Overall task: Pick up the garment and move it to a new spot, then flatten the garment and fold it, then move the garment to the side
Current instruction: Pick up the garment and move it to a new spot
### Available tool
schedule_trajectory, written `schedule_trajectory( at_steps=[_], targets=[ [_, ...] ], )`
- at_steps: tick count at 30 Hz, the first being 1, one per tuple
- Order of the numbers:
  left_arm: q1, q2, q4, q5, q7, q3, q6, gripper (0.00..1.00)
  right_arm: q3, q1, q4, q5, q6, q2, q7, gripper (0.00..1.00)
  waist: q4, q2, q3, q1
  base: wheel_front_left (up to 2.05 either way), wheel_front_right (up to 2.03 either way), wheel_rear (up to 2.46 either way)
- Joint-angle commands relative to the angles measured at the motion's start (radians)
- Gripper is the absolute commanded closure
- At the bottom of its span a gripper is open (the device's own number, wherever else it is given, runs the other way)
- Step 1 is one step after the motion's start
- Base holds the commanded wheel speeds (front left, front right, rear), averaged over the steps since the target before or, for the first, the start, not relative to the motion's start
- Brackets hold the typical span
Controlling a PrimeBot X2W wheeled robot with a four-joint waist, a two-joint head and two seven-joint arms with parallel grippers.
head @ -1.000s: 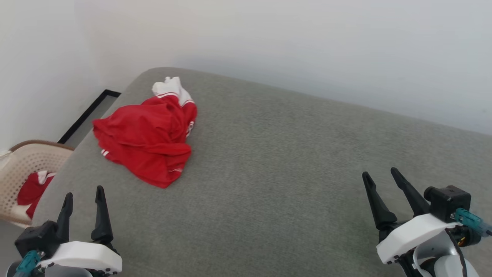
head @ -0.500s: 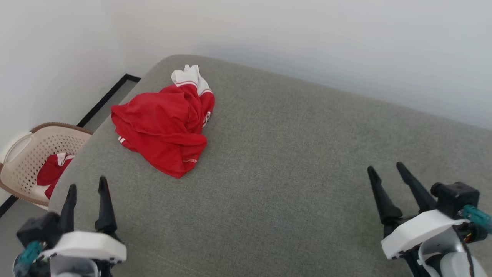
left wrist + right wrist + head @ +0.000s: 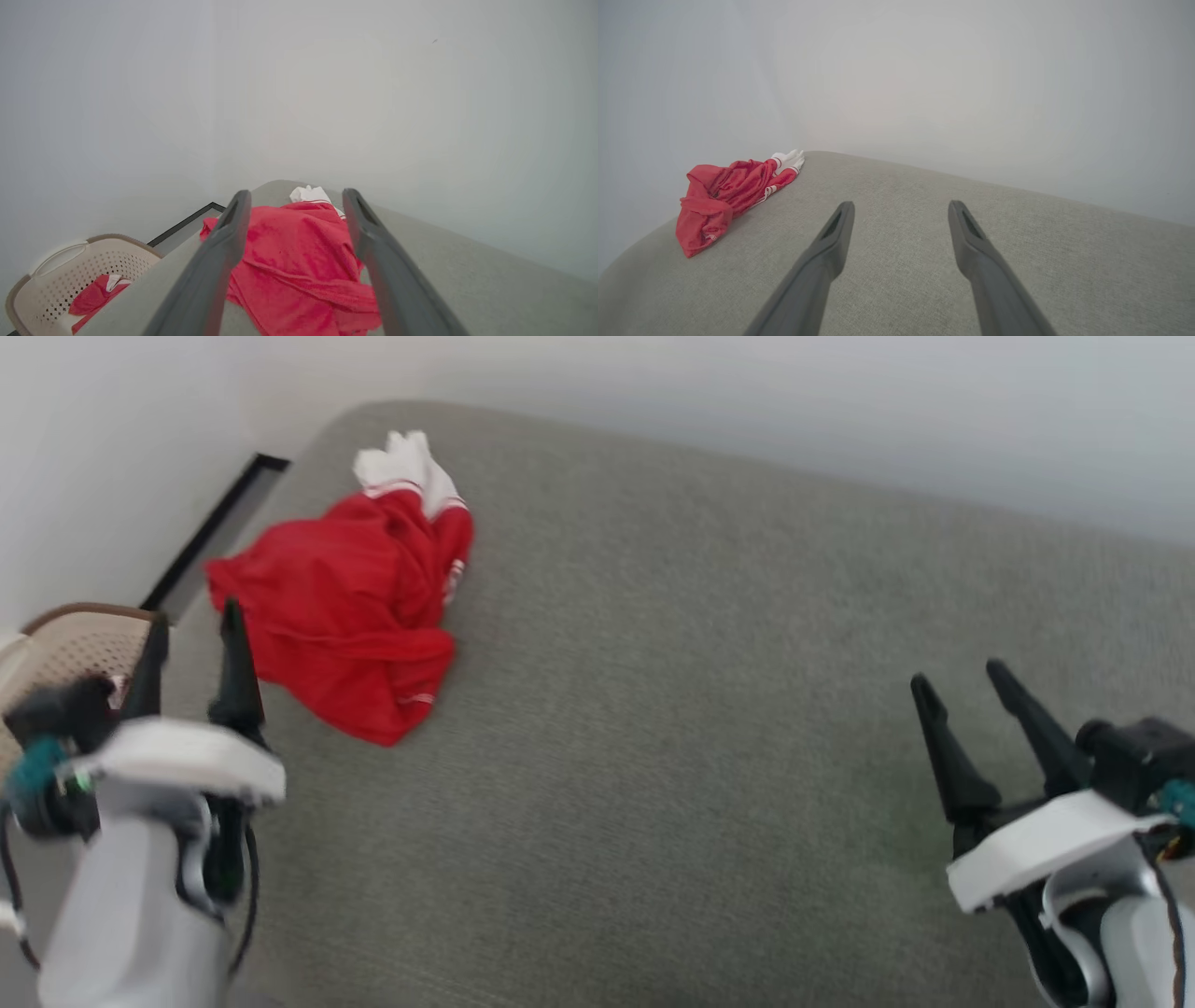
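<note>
The garment (image 3: 355, 593) is a red T-shirt with a white sleeve, crumpled in a heap at the far left of the grey cushioned surface (image 3: 700, 728). My left gripper (image 3: 191, 621) is open, raised above the surface's left edge, its fingertips just short of the heap's near left side. In the left wrist view the garment (image 3: 299, 261) lies ahead between the two spread fingers. My right gripper (image 3: 962, 677) is open at the lower right, far from the heap. The right wrist view has the garment (image 3: 728, 196) at its far left.
A beige perforated laundry basket (image 3: 56, 275) with red and white cloth in it stands on the floor left of the surface. White walls rise behind and to the left. A dark floor strip (image 3: 210, 537) runs along the left wall.
My left gripper has risen and gone forward toward the garment. The head camera has shifted, so the whole scene sits differently. The right gripper stays about where it was.
</note>
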Motion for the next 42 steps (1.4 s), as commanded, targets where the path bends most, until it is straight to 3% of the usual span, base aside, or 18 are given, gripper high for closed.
schedule_trajectory(
  at_steps=[1, 9, 15, 23, 30, 31, 32, 42],
  targets=[
    [-0.056, 0.008, 0.036, -0.004, -0.003, 0.001, -0.01, 0.0, 0.004, -0.021, -0.016, -0.005, 0.0, -0.009, 0.01, 0.0, -0.043, 0.0, 0.058, 0.0, 0.0, 0.0, 0.0],
    [-0.314, 0.066, 0.305, -0.021, 0.028, -0.004, -0.043, 0.0, 0.007, -0.098, -0.08, -0.002, 0.0, -0.056, 0.042, 0.0, -0.134, 0.0, 0.219, 0.0, 0.0, 0.0, 0.0],
    [-0.475, 0.1, 0.524, -0.019, 0.141, -0.021, -0.032, 0.0, 0.002, -0.133, -0.117, 0.003, 0.0, -0.076, 0.063, 0.0, -0.179, 0.0, 0.313, 0.0, 0.0, 0.0, 0.0],
    [-0.592, 0.083, 0.777, -0.046, 0.466, -0.04, -0.013, 0.0, -0.002, -0.16, -0.154, 0.011, 0.0, -0.092, 0.087, 0.0, -0.209, 0.0, 0.392, 0.0, 0.0, 0.0, 0.0],
    [-0.542, 0.022, 0.854, -0.072, 0.721, -0.057, 0.008, 0.0, -0.01, -0.166, -0.176, 0.017, 0.0, -0.087, 0.101, 0.0, -0.215, 0.0, 0.415, 0.0, 0.0, 0.0, 0.0],
    [-0.542, 0.02, 0.856, -0.079, 0.724, -0.053, 0.007, 0.15, -0.012, -0.167, -0.176, 0.016, 0.0, -0.085, 0.102, 0.0, -0.215, 0.0, 0.416, 0.0, 0.0, 0.0, 0.0],
    [-0.542, 0.022, 0.857, -0.079, 0.714, -0.053, 0.003, 1.0, -0.012, -0.17, -0.176, 0.015, 0.0, -0.084, 0.103, 0.0, -0.215, 0.0, 0.415, 0.0, 0.0, 0.0, 0.0],
    [-0.611, 0.145, 0.786, -0.025, 0.535, -0.098, -0.041, 1.0, -0.034, -0.146, -0.138, 0.028, 0.0, -0.061, 0.064, 0.0, -0.187, 0.0, 0.334, 0.0, 0.0, 0.0, 0.0]
  ],
)
